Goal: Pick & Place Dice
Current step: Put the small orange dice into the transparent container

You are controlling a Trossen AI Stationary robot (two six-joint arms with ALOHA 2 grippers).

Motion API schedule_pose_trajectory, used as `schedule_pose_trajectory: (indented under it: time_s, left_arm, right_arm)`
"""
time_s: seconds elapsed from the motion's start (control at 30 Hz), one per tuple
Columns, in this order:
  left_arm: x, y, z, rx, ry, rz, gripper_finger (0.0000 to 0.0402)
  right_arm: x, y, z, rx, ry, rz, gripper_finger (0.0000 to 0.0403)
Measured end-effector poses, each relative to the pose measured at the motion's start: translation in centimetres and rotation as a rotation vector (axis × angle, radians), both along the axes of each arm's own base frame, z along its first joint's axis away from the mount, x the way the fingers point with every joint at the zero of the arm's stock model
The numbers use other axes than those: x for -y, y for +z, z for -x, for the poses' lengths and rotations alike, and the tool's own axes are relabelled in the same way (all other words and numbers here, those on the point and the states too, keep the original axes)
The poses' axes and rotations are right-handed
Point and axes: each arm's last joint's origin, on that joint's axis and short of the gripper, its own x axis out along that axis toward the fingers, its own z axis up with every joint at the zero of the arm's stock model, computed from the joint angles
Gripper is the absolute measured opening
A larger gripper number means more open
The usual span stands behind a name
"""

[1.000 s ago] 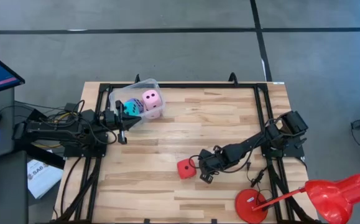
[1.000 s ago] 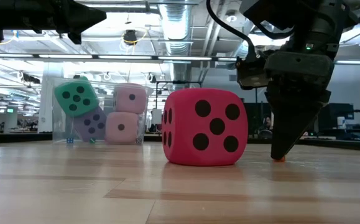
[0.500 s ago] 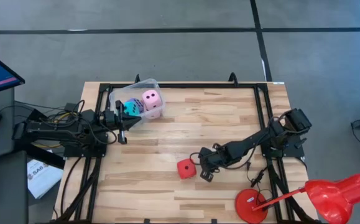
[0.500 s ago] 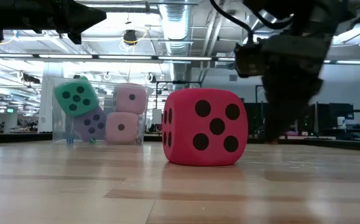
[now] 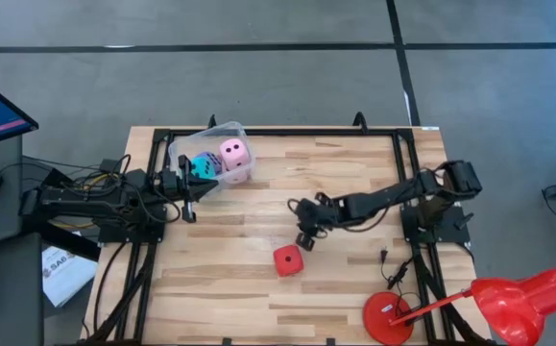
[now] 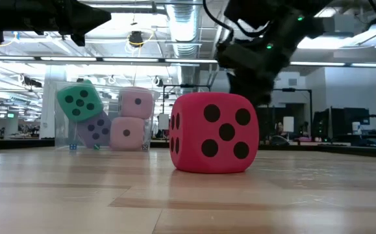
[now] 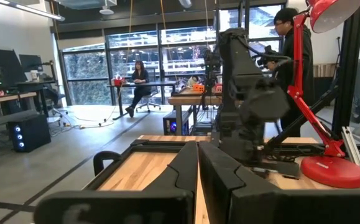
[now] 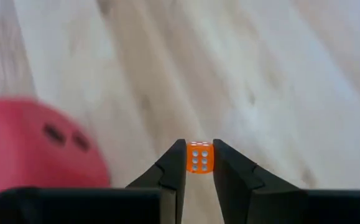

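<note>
Open-plan workshop behind, glass walls and desks, two people far off past the left arm's wrist camera. Wooden table [image 5: 258, 192] of pale planks on a black frame fills the middle of the high view.

Right arm reaches from the right edge toward the table's centre; right gripper [image 5: 303, 237] hangs just beyond the red die [image 5: 288, 260], apart from it. Jaws narrow, pinching a tiny orange die [image 8: 199, 157] with white pips between the fingertips, clear of the wood.

Left arm lies along the left edge, left gripper [image 5: 190, 213] jaws closed on nothing, just beside the tub.

Red desk lamp [image 5: 470, 306] stands at the near right corner.

Clear plastic tub [image 5: 210, 154] sits at the far left of the table, tilted. Inside: cyan die [image 6: 80, 101] up against the left wall, violet-blue die [image 6: 97, 130] below it, two pale pink dice [image 6: 136, 103] stacked at the right.

Red die rests alone on the table, near the front centre, five pips facing the low camera.
</note>
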Motion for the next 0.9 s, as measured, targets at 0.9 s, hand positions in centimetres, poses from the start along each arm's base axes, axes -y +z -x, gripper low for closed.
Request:
schedule_pose_trajectory:
  time_s: [0.9]
  left_arm:
    - [0.0, 0.5, 0.1, 0.053, 0.006, -0.003, 0.0006]
  right_arm:
    - [11.4, 6.9, -11.1, 0.595, -0.044, 0.283, 0.0061]
